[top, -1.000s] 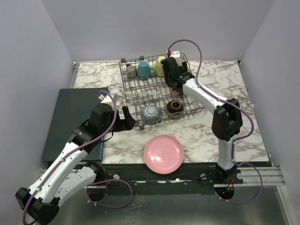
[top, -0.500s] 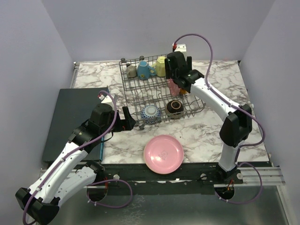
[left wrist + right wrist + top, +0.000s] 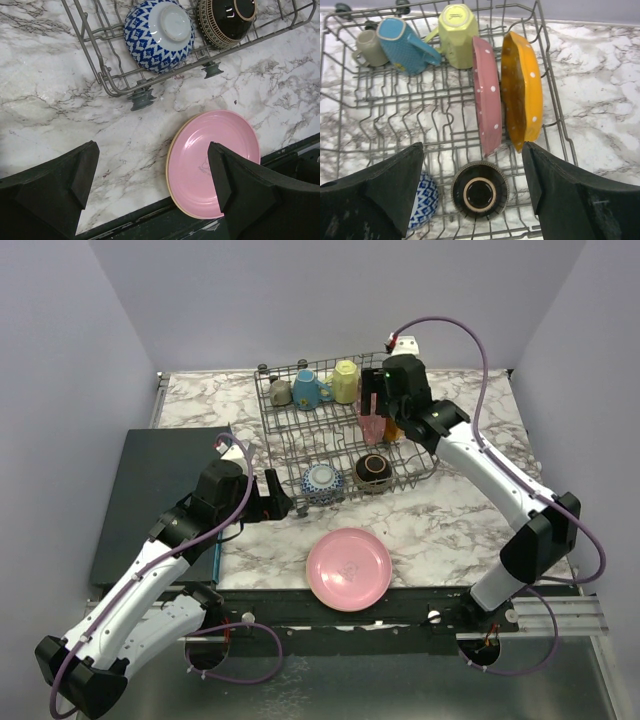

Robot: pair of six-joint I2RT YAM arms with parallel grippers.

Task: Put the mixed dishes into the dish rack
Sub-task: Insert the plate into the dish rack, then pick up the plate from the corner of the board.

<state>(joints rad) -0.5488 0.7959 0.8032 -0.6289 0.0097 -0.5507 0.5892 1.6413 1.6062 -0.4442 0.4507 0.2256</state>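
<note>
Left wrist: left gripper [image 3: 152,167] spread empty; round plain pink plate [image 3: 215,162] near grey wire dish rack [image 3: 141,97] overhangs marble table [image 3: 50,105] edge, clumsy grab could tip it off

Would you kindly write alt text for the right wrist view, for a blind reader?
Dish rack from above, between the right arm's open fingers: pink dotted plate and orange dotted plate on edge, grey mug, blue mug and yellow mug behind them, blue patterned bowl and brown bowl nearer.
</note>
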